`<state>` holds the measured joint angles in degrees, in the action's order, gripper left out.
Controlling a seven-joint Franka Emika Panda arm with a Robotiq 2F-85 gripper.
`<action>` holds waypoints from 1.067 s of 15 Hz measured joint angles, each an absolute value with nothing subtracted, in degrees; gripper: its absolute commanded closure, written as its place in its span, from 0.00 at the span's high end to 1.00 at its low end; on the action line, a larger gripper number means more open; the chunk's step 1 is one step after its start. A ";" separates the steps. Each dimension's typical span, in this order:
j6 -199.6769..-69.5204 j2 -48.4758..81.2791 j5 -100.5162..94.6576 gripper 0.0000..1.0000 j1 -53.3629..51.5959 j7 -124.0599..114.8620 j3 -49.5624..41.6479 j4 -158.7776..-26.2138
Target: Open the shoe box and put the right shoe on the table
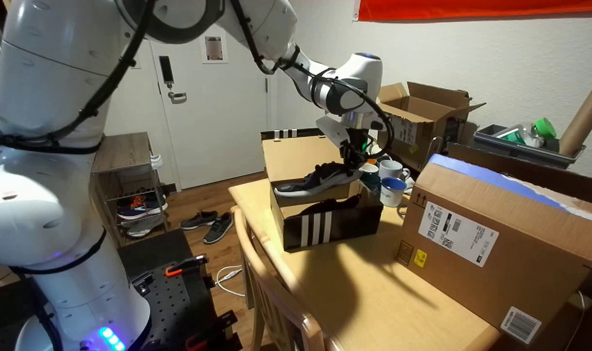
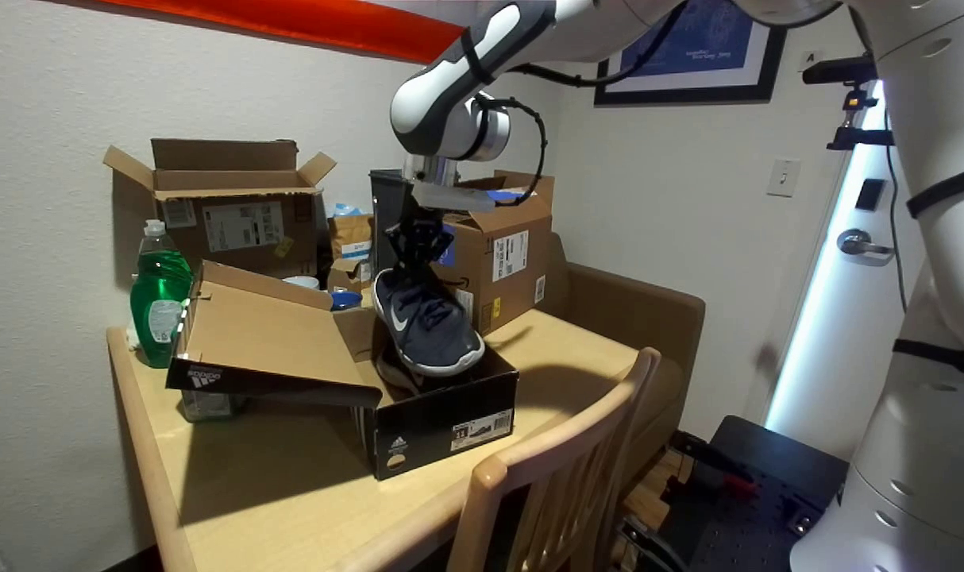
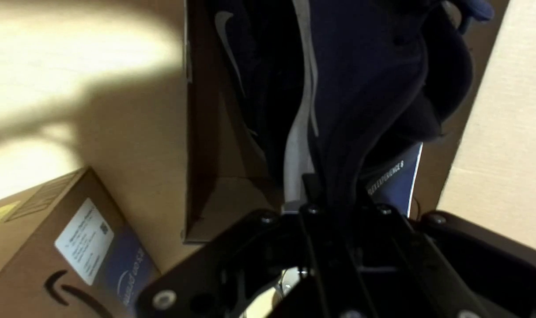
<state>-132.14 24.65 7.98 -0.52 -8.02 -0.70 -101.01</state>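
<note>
The black shoe box [image 1: 342,226] stands on the tan table [image 1: 374,287], also in an exterior view [image 2: 442,437]. Its lid [image 2: 267,326] is flipped open. My gripper [image 1: 352,165], also in an exterior view [image 2: 415,262] and the wrist view [image 3: 338,198], is shut on the heel end of a navy shoe [image 2: 430,330]. This shoe [image 1: 320,181] hangs above the open box, toe lower. I cannot tell if it is the right shoe. A second dark shoe [image 3: 237,48] lies inside the box. The fingertips are dark against the heel in the wrist view.
A big brown carton [image 1: 471,243] stands on the table near the shoe box. Mugs [image 1: 392,190] stand behind the box. A green soap bottle [image 2: 160,294] and a smaller carton [image 2: 244,230] are at the back. A wooden chair [image 2: 561,461] touches the table's front edge.
</note>
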 measured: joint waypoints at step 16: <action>-134.27 5.23 13.03 0.04 7.81 -8.46 -9.15 -130.75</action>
<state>-134.27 5.23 13.03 7.81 -8.46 -9.15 -130.75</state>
